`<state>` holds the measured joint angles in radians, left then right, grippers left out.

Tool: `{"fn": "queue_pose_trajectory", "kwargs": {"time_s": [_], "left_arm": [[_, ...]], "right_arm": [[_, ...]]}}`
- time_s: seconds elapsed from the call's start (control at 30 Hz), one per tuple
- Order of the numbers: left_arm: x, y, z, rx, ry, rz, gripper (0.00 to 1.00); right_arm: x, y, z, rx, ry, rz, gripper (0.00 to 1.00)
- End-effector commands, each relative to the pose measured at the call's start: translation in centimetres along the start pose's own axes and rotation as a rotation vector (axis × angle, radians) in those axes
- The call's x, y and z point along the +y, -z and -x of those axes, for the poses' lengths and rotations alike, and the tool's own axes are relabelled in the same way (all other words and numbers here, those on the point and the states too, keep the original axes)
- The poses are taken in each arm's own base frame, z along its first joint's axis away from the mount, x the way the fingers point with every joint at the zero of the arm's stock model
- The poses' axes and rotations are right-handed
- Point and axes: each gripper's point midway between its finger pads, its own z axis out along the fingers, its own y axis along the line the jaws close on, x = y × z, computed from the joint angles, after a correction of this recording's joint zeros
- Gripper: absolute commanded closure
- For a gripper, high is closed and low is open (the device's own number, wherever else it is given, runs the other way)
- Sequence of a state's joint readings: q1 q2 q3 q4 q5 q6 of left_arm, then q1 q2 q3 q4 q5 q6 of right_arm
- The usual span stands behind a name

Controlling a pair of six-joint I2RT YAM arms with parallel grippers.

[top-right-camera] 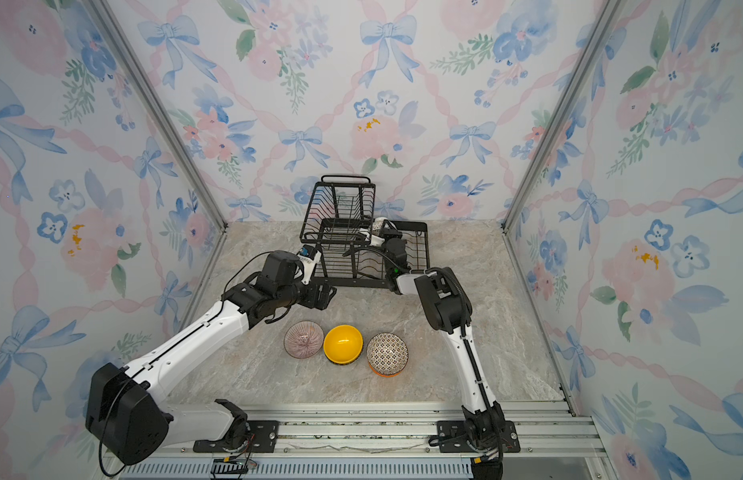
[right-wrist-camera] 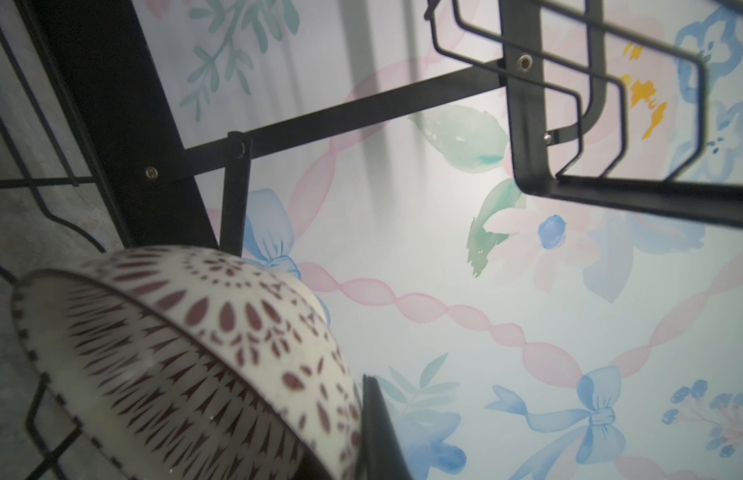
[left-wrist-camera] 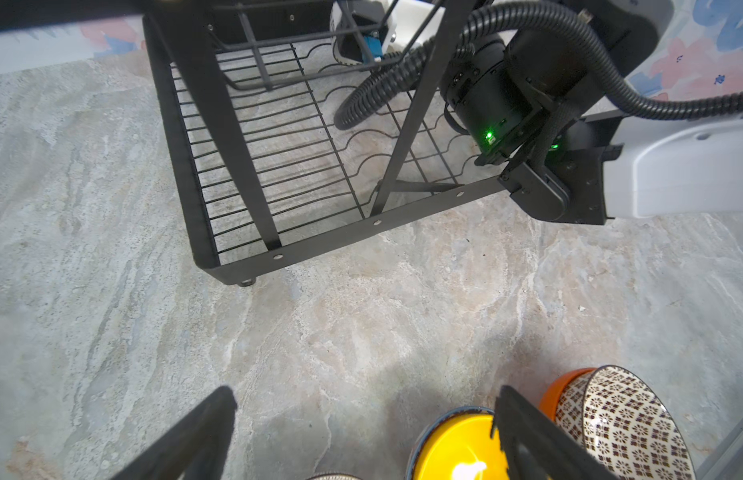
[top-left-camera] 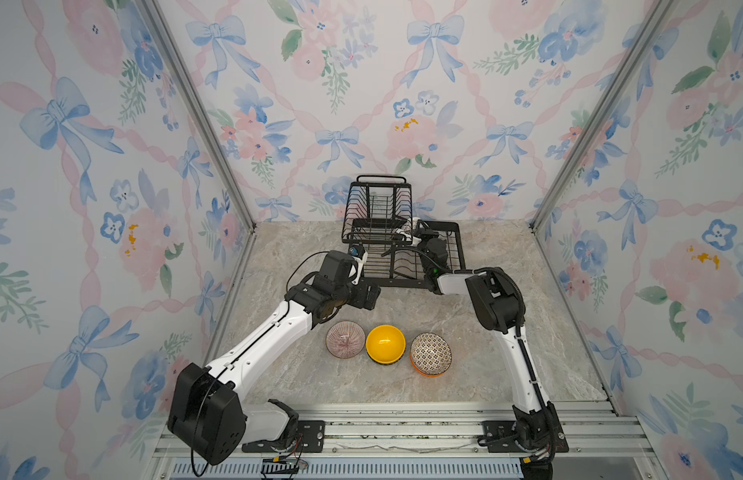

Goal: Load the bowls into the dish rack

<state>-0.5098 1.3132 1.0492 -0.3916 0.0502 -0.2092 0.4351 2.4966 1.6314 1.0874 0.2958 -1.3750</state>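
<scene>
Right gripper (top-left-camera: 408,233), patterned bowl (right-wrist-camera: 187,353) in grip, beside raised basket tier (top-left-camera: 376,208).

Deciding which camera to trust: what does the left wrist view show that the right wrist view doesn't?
Only the left wrist view: the open left gripper over the table, the yellow bowl, and the diamond-patterned bowl stacked in the orange bowl. Only the right wrist view: the petal-patterned bowl close up. Both: the black wire dish rack.
</scene>
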Motion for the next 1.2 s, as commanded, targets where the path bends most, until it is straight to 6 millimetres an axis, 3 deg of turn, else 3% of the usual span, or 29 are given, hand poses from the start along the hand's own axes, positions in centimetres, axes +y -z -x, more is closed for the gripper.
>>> {"fn": "queue_pose_trajectory", "kwargs": {"time_s": [0.0,0.4,1.17], "left_arm": [[-0.3,-0.3,-0.1,0.015,-0.007,-0.007,0.02],[-0.5,-0.6,-0.2,0.023,-0.012,-0.012,0.02],[-0.2,-0.5,-1.1,0.034,-0.008,-0.002,0.02]], "right_arm": [[-3.6,-0.2,2.3,-0.068,-0.093,-0.140,1.00],[-3.6,-0.2,3.2,-0.087,-0.171,-0.164,1.00],[-0.3,-1.0,3.2,-0.048,-0.207,-0.103,1.00]]}}
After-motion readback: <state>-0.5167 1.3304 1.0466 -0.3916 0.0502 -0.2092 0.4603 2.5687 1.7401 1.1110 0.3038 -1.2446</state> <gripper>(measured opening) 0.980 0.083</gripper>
